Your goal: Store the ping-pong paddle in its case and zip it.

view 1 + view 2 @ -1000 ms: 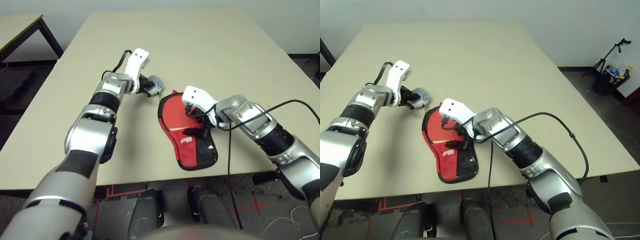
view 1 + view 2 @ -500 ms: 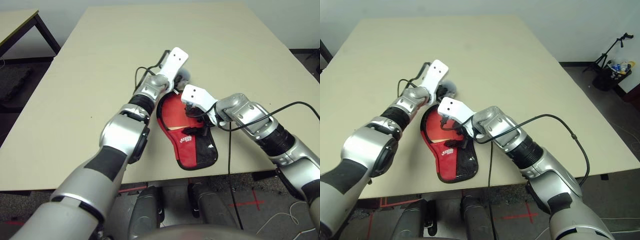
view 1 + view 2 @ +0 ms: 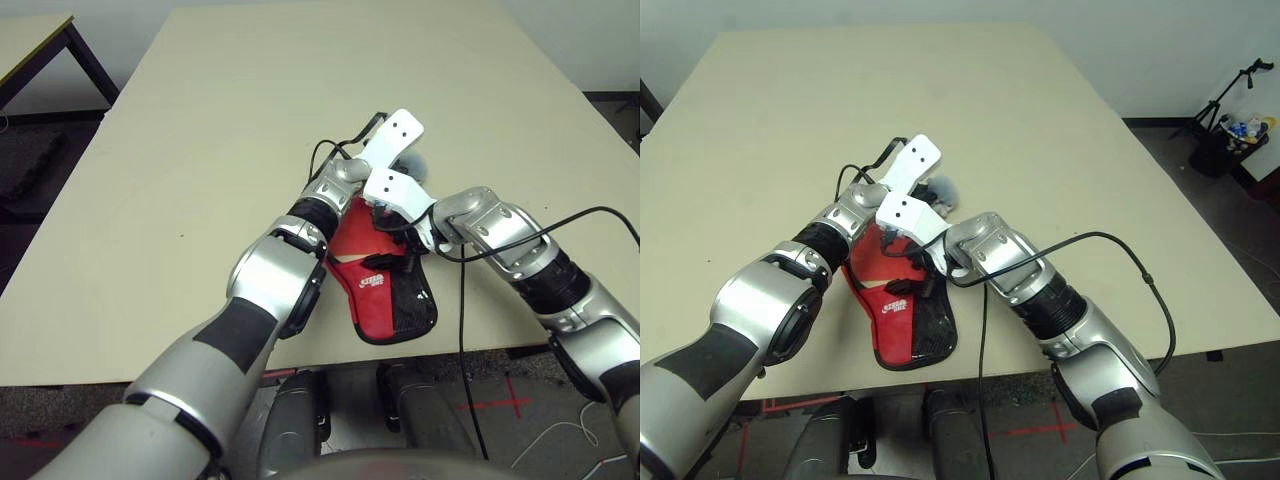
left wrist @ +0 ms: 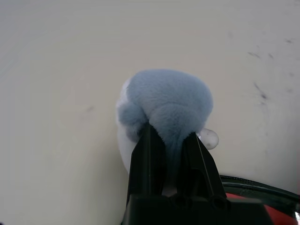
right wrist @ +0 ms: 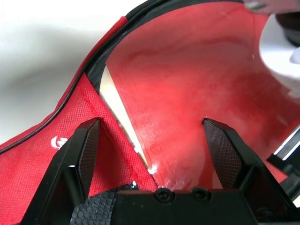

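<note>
From my station I see the paddle-shaped red fabric case with black edging and a black mesh pocket (image 3: pixel 385 290) lying flat near the front edge of the pale beige desk (image 3: pixel 200 130), its round end gaping open toward the far side. Inside it, in the right wrist view, sits the round red-rubber-faced ping-pong paddle (image 5: pixel 197 93), blade partly under the red flap; I cannot see its handle. My right end effector (image 5: pixel 154 140) hangs just over that opening with its fingers spread wide, gripping nothing. My left end effector (image 4: pixel 169 154) is pressed together on a small grey-blue and white plush toy, which it holds just beyond the case's open rim. I judge the paddle to be stiff, light and sturdy, with a tacky rubber face that will drag against the lining rather than slide, so I would push it by its edge. The case looks soft and floppy: it will wrinkle and shift on the smooth desk unless pinned, so one end effector should hold the black edging close to the zipper while the other takes the small pull, which I cannot pick out here.
</note>
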Robot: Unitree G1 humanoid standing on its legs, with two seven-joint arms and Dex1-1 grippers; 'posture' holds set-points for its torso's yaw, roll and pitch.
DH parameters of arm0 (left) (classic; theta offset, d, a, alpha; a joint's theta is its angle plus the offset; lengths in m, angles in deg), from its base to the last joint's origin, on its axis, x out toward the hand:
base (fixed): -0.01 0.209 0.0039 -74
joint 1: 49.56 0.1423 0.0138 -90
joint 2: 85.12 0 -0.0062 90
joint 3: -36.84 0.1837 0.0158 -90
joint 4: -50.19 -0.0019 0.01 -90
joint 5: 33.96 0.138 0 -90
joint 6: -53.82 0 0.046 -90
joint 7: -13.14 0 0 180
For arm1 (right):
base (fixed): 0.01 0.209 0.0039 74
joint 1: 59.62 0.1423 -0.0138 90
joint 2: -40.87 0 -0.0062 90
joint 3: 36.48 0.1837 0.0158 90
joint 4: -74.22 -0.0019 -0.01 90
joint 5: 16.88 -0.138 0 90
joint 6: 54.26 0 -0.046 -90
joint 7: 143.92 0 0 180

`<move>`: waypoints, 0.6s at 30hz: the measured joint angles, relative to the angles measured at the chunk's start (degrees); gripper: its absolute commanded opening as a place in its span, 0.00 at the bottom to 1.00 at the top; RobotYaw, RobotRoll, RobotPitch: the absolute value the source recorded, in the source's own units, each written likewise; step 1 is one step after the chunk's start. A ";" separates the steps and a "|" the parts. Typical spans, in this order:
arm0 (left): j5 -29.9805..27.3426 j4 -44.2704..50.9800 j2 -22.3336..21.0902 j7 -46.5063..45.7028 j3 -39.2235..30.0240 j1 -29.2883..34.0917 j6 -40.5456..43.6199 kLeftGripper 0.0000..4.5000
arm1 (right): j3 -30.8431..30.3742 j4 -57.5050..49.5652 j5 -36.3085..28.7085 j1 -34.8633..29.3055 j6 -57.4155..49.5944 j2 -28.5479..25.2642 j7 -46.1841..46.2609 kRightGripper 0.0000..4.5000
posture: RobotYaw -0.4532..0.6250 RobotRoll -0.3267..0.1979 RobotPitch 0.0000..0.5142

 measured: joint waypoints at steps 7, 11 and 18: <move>-1.03 0.08 -2.30 0.33 -1.80 -0.06 0.00 0.64 | 0.27 2.10 0.06 0.52 1.13 0.86 0.05 1.00 | 0.30 0.62 0.30; -2.43 0.48 -3.94 2.35 -3.62 -0.79 -0.01 0.92 | 0.64 2.87 0.05 0.63 1.51 1.03 0.06 1.00 | 0.31 0.62 0.29; -7.54 3.26 -7.07 6.48 -8.19 -4.04 -0.11 0.99 | 1.67 3.16 -0.11 0.23 1.55 1.10 0.07 1.00 | 0.31 0.62 0.26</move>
